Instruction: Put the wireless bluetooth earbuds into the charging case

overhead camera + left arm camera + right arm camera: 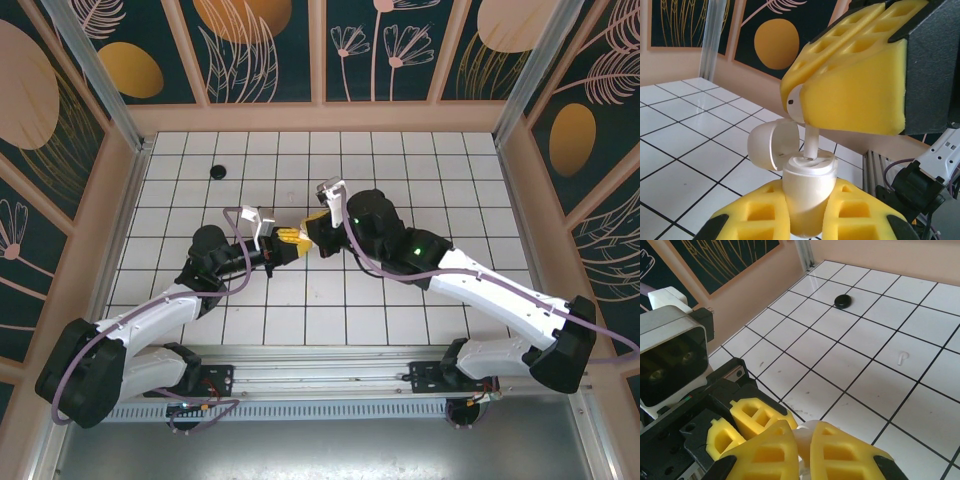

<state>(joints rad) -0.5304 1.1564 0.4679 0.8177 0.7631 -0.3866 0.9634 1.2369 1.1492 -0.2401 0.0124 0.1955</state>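
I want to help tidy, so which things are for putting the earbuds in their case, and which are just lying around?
For the job:
- small white stemmed earbud in the right gripper
- white round plastic charging case, lid open, in the left gripper
- another small white stemmed piece on a tile, probably the second earbud

Just lying about:
- flat black round puck

- Centre: left gripper [289,238], clamped on the white charging case [807,187], meets right gripper [320,228], pinching a white earbud [797,102]. They stand tip to tip, with no passage between.
- Near: left arm [150,320] and right arm [490,285] slant across the tiles.
- Far left: black puck [218,171]; a small white piece [900,358] lies nearer the grippers.
- Far right: table [440,170] tiles open.
- Walls [330,118] bound left, far and right.
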